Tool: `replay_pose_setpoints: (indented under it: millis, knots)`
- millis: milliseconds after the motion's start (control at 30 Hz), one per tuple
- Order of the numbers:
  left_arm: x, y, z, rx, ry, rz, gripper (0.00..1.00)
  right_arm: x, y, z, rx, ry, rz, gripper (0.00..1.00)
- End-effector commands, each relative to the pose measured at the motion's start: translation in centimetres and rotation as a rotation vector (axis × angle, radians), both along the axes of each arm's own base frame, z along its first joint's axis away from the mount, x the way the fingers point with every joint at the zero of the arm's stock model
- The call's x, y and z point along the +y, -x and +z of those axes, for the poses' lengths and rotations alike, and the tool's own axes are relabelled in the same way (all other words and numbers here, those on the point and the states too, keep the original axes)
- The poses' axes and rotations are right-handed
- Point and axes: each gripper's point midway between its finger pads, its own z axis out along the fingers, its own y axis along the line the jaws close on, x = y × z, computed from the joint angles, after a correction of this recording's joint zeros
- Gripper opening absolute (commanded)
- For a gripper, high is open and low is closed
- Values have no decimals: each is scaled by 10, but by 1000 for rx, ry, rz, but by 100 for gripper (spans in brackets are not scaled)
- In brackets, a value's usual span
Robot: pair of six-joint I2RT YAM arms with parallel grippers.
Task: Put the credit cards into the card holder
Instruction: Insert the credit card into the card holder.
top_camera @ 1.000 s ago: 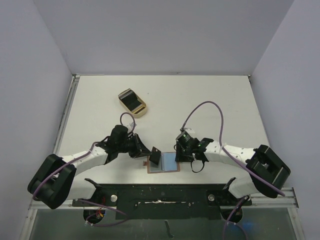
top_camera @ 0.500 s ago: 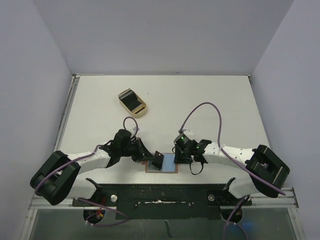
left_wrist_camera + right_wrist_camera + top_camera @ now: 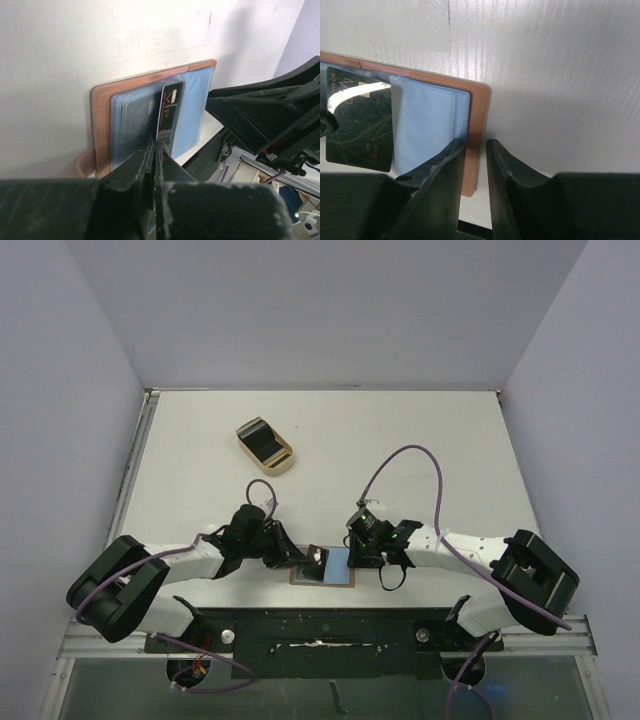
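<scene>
The card holder [image 3: 340,562] lies open and flat by the table's front edge, brown outside and blue-grey inside. My left gripper [image 3: 306,561] is shut on a black credit card [image 3: 169,111] with gold print. It holds the card tilted over the holder's [image 3: 140,115] left pocket. In the right wrist view the same card [image 3: 362,127] covers the holder's [image 3: 432,125] left half. My right gripper [image 3: 475,146] is at the holder's right rim. Its jaws stand narrowly apart, and the brown edge shows in the gap between them. More dark credit cards [image 3: 263,440] lie in a tray.
A tan oval tray [image 3: 281,459] sits at the back left of the white table. The table's front edge and the black arm mount [image 3: 320,625] run just below the holder. Grey walls close in the sides and back.
My left gripper has lowered the card closer to the holder. The right gripper has edged left onto the holder's rim and its jaws have narrowed a little.
</scene>
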Motion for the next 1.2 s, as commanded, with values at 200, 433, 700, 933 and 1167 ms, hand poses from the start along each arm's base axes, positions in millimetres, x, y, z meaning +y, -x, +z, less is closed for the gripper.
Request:
replay_pose_setpoints:
  millis: [200,433,700,933,1167]
  knots:
    - [-10,-7,-3,-87,-7,-4,0,7,-6,4,-25,-4,-3,26]
    - [-9,-7,-5,-95,-18,10,0,7,-5,3,-23,-3,2,26]
    - [-14,-1,-5,-88,1,2,0,9,-6,-3,-15,0,2,26]
    - [-18,1,-7,-86,-17,-7,2,11,-8,0,-27,-10,-5,26]
    - [-16,-2,-4,-102,-77,-18,17,8,-10,7,-36,0,-10,25]
